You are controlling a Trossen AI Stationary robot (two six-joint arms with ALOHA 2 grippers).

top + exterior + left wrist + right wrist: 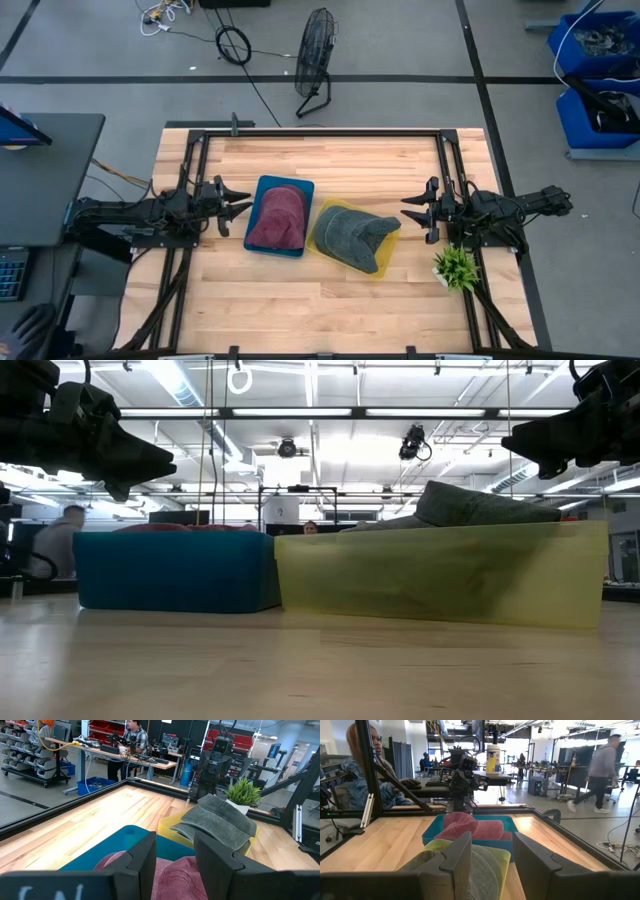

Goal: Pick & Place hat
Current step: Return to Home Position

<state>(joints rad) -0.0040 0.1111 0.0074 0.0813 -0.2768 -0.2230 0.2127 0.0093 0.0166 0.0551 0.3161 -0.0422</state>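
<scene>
High view shows the worktop (300, 300) with the yellow bin (313, 240) just in front of the right hand (406, 209). The gray cap (352, 238) lies inside it, so the placing looks finished. The blue bin (285, 181) with a maroon cap (280, 218) sits just before the left hand (243, 202). Both hands hang clear of the bins, opened and holding nothing, probably near home.

Gray cap (352, 238) is lying heaped in the yellow bin (440, 575), rising above its rim. Maroon cap (278, 220) is lying in the blue bin (175, 572). Bins are sitting touching, before me.
</scene>
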